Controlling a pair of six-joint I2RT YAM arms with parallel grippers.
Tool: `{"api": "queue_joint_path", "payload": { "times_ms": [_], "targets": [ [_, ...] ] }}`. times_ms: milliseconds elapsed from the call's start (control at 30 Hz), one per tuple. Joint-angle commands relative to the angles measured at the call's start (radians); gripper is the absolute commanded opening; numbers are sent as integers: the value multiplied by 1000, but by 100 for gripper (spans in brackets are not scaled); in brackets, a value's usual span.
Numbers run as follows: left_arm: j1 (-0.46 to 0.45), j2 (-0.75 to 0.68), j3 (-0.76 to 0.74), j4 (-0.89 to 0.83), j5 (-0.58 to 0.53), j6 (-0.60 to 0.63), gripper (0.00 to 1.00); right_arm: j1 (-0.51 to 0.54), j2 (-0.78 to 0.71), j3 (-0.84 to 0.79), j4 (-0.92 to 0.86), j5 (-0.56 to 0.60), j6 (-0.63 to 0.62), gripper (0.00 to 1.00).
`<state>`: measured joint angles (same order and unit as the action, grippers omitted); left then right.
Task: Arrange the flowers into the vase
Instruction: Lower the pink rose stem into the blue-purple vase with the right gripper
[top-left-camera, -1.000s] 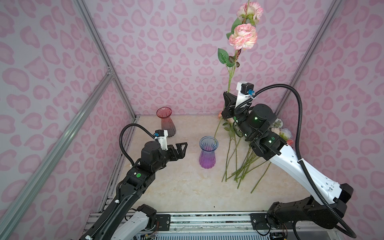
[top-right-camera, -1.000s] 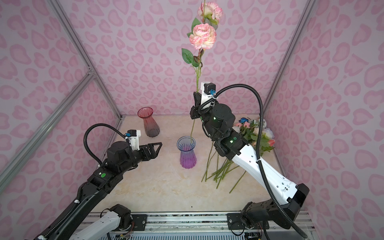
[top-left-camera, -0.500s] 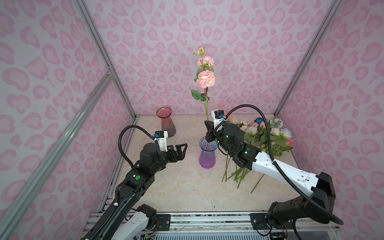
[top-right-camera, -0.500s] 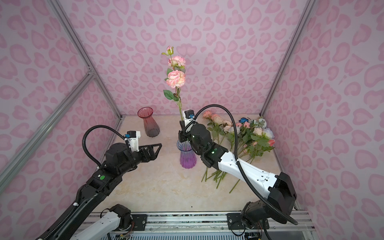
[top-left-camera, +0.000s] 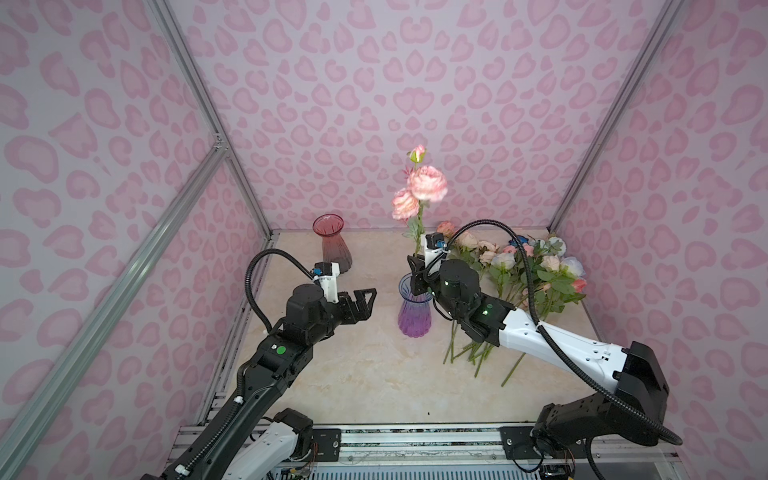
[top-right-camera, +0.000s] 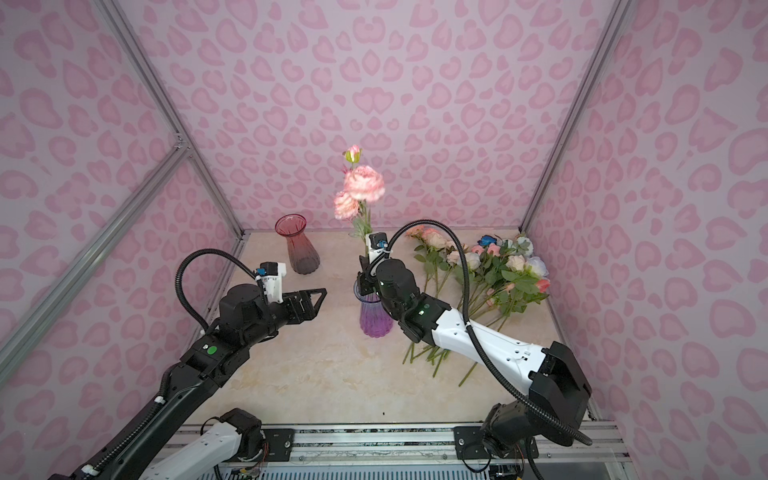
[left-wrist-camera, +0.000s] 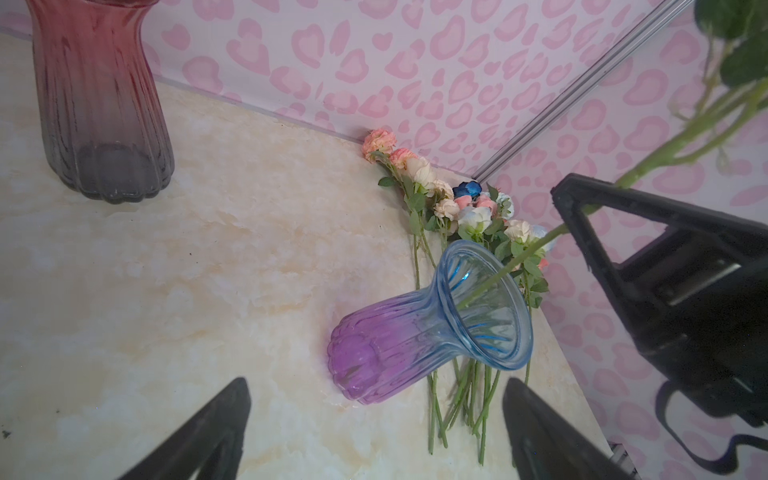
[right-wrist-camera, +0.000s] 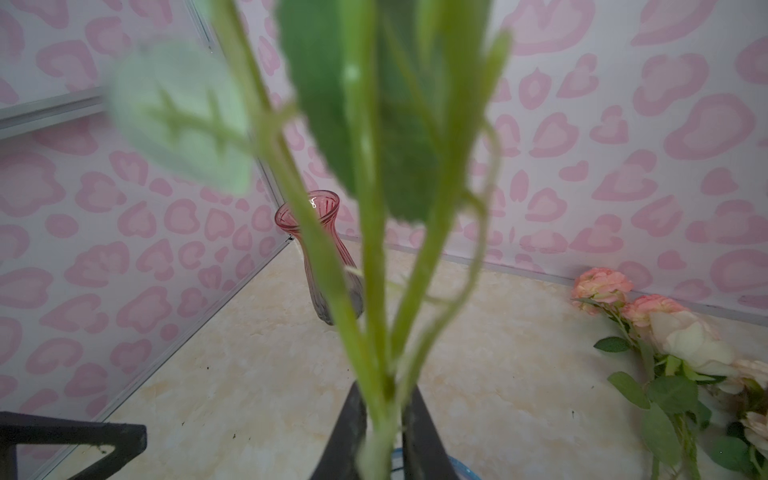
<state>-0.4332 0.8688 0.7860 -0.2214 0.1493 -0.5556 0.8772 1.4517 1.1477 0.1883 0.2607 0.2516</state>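
The pink flower (top-left-camera: 428, 183) sits lower in the vase (top-left-camera: 413, 318) — right gripper (right-wrist-camera: 383, 399) hold unclear, left gripper (top-left-camera: 366, 298) spread wide.

We record two arms of like build. The left arm (top-left-camera: 286, 353) is black along its upper links, with a white shell on the link nearest its base. The right arm (top-left-camera: 552, 345) has a long white shell, dotted with small dark fasteners, set between black joint housings. Each arm shows a green indicator light (top-left-camera: 281, 350) and a black corrugated conduit (top-left-camera: 253, 286) running to a white wrist camera housing (top-left-camera: 328, 279) with a blue connector. The left gripper (top-left-camera: 371, 299) and right gripper (right-wrist-camera: 384, 419) have black, open-framed triangular fingers.
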Motion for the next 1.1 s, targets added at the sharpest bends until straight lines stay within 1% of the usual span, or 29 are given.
{"api": "queue_joint_path", "payload": {
  "times_ms": [0, 233, 267, 333, 400, 567, 767, 800, 933, 1067],
  "targets": [
    [2, 16, -6, 50, 15, -10, 96, 2, -11, -19, 13, 11, 12, 18],
    [2, 39, -8, 66, 31, -17, 96, 3, -44, -53, 5, 19, 24, 20],
    [2, 43, -10, 70, 33, -19, 96, 2, -51, -54, -4, 28, 26, 21],
    [2, 49, -11, 74, 39, -23, 96, 1, -66, -56, -24, 65, 35, 28],
    [2, 57, -9, 82, 48, -26, 96, -4, -85, -61, -43, 87, 35, 31],
    [2, 79, -7, 104, 68, -37, 96, -12, -107, -62, -99, 75, 44, 35],
    [2, 95, -5, 124, 81, -38, 97, -13, -137, -82, -127, 78, 42, 38],
    [2, 96, -5, 125, 82, -39, 97, -14, -139, -81, -131, 80, 41, 40],
    [2, 101, -2, 128, 90, -43, 97, -46, -149, -75, -168, 73, 78, 44],
    [1, 94, -3, 123, 86, -40, 97, -76, -174, -94, -174, 43, 92, 45]
  ]
}}
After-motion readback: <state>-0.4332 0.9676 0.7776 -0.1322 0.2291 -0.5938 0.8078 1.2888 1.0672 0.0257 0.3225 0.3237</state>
